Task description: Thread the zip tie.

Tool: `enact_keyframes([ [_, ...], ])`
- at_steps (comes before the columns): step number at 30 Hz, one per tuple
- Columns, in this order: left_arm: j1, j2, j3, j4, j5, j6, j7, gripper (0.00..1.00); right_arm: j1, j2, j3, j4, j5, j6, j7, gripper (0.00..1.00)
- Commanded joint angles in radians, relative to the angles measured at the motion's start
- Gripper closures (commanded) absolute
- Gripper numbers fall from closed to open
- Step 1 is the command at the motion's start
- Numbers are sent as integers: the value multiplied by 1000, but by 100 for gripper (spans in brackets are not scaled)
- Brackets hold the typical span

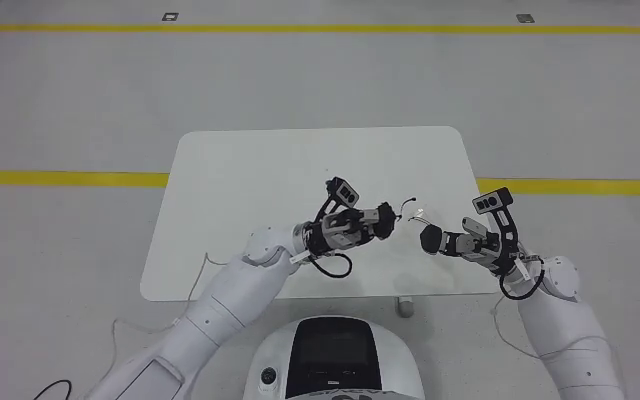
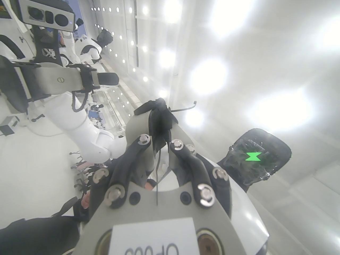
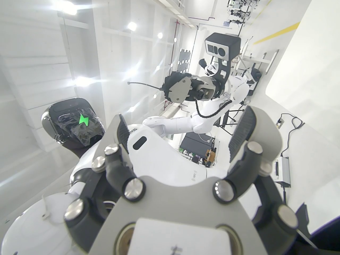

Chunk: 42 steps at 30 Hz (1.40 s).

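Left pincer [image 2: 159, 115] grips the zip tie [image 2: 183, 109] above the surface [image 1: 250, 200]; right pincer [image 3: 184, 114], spread wide near the tie, may miss its slender tip.

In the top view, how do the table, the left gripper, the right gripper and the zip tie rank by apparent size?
1. table, by far the largest.
2. left gripper and right gripper: they look about alike, so I do not rank them.
3. zip tie, a thin black strip, the smallest.
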Motion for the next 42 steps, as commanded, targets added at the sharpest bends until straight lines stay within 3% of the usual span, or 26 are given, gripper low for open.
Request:
enact_keyframes([
  [1,-6,-3,-3,7,11,0,14,100,0,0,0,0,0,0,0,0],
  [9,-4,-3,-3,5,11,0,20,100,0,0,0,0,0,0,0,0],
  [11,8,-3,-3,-14,16,3,44,100,0,0,0,0,0,0,0,0],
  [16,29,-15,2,-31,-76,0,13,100,0,0,0,0,0,0,0,0],
  [25,27,-46,19,24,-224,0,-57,100,-11,-3,-12,-37,11,28,-43,0],
  [35,23,-50,20,39,-223,0,-60,100,-5,-1,-15,-57,-7,25,-4,0],
  [42,55,-53,17,18,-223,6,-33,100,-14,-12,-49,-88,49,7,-81,0],
])
